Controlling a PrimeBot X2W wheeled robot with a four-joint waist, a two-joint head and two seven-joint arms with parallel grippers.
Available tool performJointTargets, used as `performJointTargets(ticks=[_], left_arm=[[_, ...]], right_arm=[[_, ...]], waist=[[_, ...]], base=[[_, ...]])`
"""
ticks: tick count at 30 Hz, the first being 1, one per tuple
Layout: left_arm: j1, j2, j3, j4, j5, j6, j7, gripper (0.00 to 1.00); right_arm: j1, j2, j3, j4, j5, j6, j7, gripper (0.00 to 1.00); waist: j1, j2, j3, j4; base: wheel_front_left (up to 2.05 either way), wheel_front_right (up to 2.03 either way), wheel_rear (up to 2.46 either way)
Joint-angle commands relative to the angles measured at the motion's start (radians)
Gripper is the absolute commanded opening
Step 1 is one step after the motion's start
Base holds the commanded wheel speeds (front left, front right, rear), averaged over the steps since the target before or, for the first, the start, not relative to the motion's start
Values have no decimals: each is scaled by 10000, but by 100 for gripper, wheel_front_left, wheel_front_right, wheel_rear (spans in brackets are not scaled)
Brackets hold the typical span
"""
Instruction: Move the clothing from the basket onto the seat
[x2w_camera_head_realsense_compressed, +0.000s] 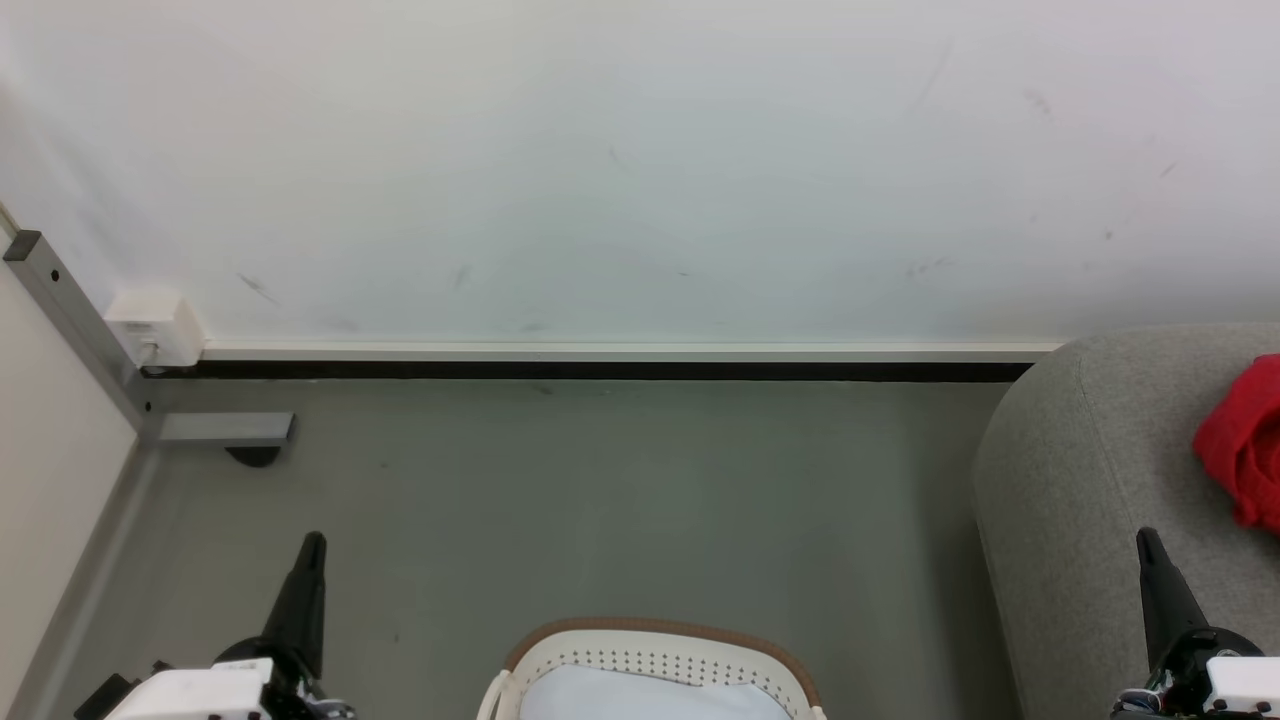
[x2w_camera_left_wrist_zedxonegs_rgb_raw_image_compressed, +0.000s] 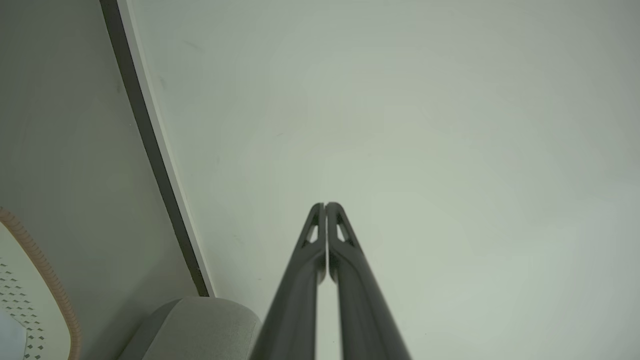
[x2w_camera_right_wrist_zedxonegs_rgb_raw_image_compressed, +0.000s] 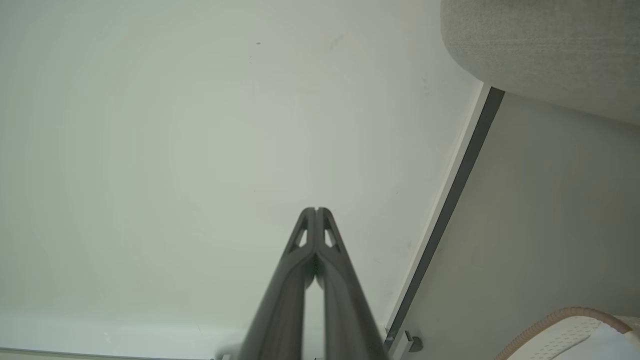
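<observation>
Grey floor (x2w_camera_head_realsense_compressed: 600, 500); clothing (x2w_camera_head_realsense_compressed: 1245, 440) on seat (x2w_camera_head_realsense_compressed: 1080, 480)

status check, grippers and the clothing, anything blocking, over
Shut and empty: left gripper, right gripper. Red clothing lies on the seat. Visible end of the basket shows no red. Nothing seen in the way.

Room corner: wall, floor, fittings.
Scuffed white wall (x2w_camera_head_realsense_compressed: 640, 150) on far side; black skirting strip (x2w_camera_head_realsense_compressed: 600, 370) along its base meets grey floor (x2w_camera_head_realsense_compressed: 600, 500). Far left: white box (x2w_camera_head_realsense_compressed: 155, 328) beside grey metal post (x2w_camera_head_realsense_compressed: 70, 320).
</observation>
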Motion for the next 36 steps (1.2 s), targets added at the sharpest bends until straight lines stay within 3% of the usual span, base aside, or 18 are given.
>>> performJointTargets(ticks=[1,36], left_arm=[[-60,62,14,-22,-126,-44,45,0],[-59,62,12,-23,-128,-44,44,0]], right_arm=[[-60,3,-42,-49,-8,-21,45,0],[-60,3,-42,-50,-8,-21,45,0]], waist=[[0,-1,0,0],[0,-1,0,0]], base=[[0,0,0],[0,0,0]])
